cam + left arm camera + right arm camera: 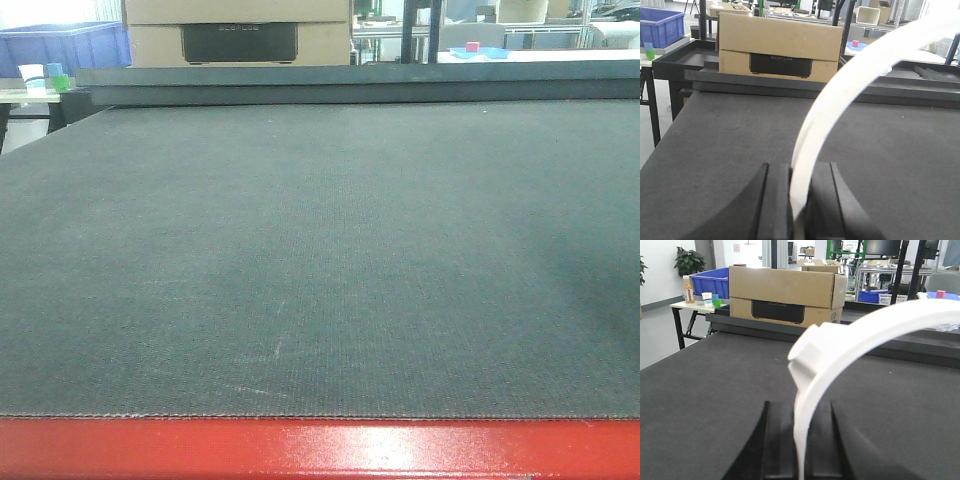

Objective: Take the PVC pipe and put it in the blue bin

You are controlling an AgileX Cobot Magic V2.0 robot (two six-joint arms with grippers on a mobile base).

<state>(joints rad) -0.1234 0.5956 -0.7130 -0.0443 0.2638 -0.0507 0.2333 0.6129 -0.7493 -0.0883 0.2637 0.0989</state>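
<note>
Your dark worktop [320,250] has a cardboard box [780,40] standing behind its far edge. The blue bin [712,282] sits on a side table beyond it, far left. No PVC pipe is in view above the worktop. The left jaws and the right jaws are shut and empty.

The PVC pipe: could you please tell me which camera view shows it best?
None of them: the white arc in the right wrist view is part of the right gripper. The left wrist view shows a similar arc, part of the left gripper. The front view shows none.
</note>
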